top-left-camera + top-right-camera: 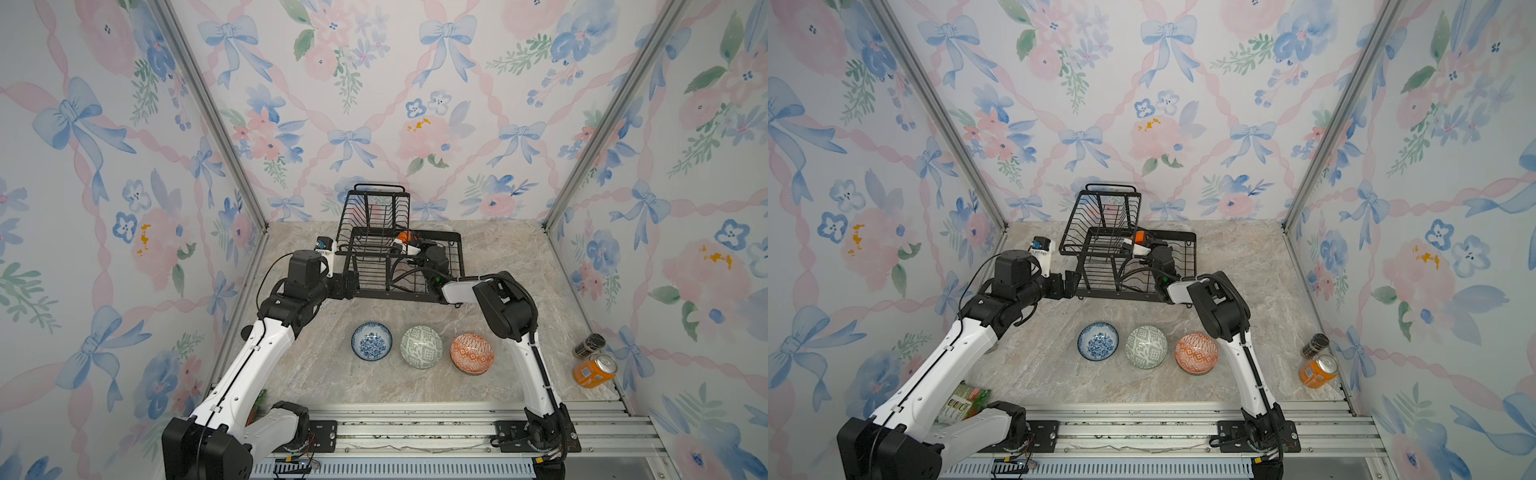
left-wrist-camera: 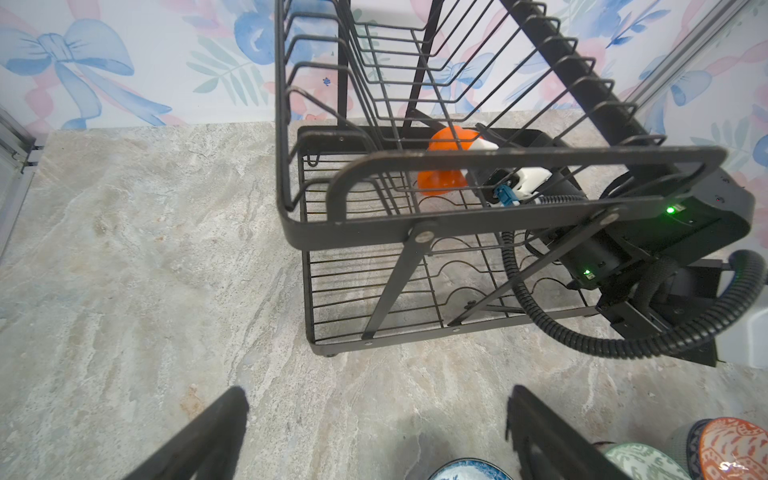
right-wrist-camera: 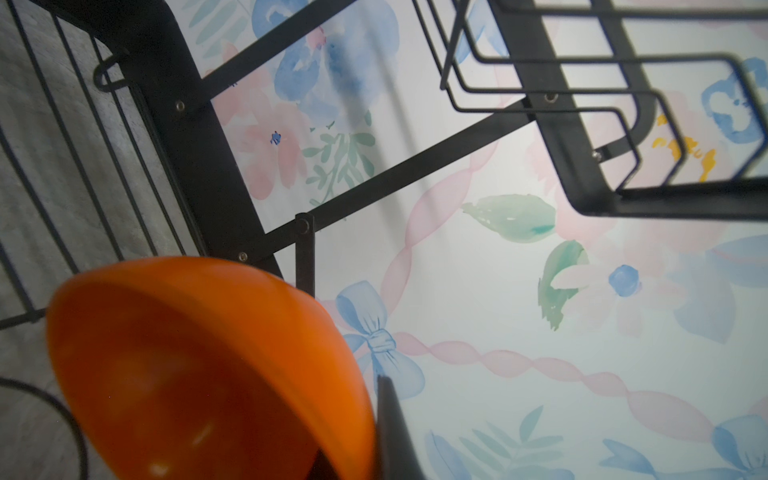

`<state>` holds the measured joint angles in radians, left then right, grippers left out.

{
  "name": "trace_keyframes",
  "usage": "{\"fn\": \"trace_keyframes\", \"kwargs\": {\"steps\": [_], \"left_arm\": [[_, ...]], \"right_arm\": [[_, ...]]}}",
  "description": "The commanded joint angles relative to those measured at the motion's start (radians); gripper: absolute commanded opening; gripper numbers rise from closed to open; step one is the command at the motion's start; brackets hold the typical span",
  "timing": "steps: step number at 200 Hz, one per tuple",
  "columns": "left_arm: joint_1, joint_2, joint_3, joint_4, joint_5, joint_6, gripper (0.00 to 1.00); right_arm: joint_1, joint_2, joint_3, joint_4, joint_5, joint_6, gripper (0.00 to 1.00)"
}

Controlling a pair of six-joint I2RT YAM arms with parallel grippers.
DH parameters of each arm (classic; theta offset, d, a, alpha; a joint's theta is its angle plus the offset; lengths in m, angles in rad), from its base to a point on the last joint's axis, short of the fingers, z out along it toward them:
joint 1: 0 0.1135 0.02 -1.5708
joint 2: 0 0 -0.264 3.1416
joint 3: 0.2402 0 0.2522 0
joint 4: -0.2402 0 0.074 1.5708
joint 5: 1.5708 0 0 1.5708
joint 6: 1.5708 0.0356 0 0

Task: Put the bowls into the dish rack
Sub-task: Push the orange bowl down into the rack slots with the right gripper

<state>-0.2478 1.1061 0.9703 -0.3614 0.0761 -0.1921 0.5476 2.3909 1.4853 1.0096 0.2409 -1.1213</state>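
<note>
Bowls first: the plain orange bowl [image 1: 402, 237] is inside the dish rack [image 1: 399, 296], over the lower tray [image 1: 456, 245]. It is just beside the right edge of the raised basket [image 1: 342, 226] and near the tray's back rim. The right gripper [image 2: 467, 168] is clamped on its rim and holds it tipped; whether it touches the wire floor I cannot tell.

Three more stand in a close row on the table [image 1: 316, 374], well apart from the rack's front edge: the blue-white floral bowl [image 1: 371, 340], the grey-green patterned bowl [image 1: 421, 347] and the orange-white patterned bowl [image 1: 471, 354], the last near the right forearm.

The left gripper [image 2: 374, 440] has its jaws spread wide with nothing between them, just beside the rack's front-left corner. Bare stone lies left of the rack and between rack and row — the tray's right half is filled by the right wrist and its cable.

Only the right wrist view shows the orange bowl up close, with one dark finger [image 3: 392, 428] along its rim. The left wrist view shows that bowl through the basket wires, and only the rims of the table bowls. Both top views show a jar [image 1: 589, 345] and an orange can [image 1: 594, 370] at the table's right edge. A green packet [image 1: 965, 401] by the left arm's base shows plainly in a top view.
</note>
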Motion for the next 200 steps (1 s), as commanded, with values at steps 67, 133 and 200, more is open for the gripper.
{"fn": "trace_keyframes", "kwargs": {"steps": [67,133,200], "left_arm": [[0.006,-0.008,-0.013,0.018,0.004,0.002,0.98],[0.007,-0.005,-0.013,0.018,0.009,0.002,0.98],[0.006,-0.004,-0.017,0.017,0.009,0.0,0.98]], "right_arm": [[0.048,0.074,0.067,-0.017,0.089,-0.021,0.0],[0.045,0.07,0.067,-0.04,0.113,-0.013,0.04],[0.036,0.063,0.067,-0.05,0.123,-0.021,0.14]]}}
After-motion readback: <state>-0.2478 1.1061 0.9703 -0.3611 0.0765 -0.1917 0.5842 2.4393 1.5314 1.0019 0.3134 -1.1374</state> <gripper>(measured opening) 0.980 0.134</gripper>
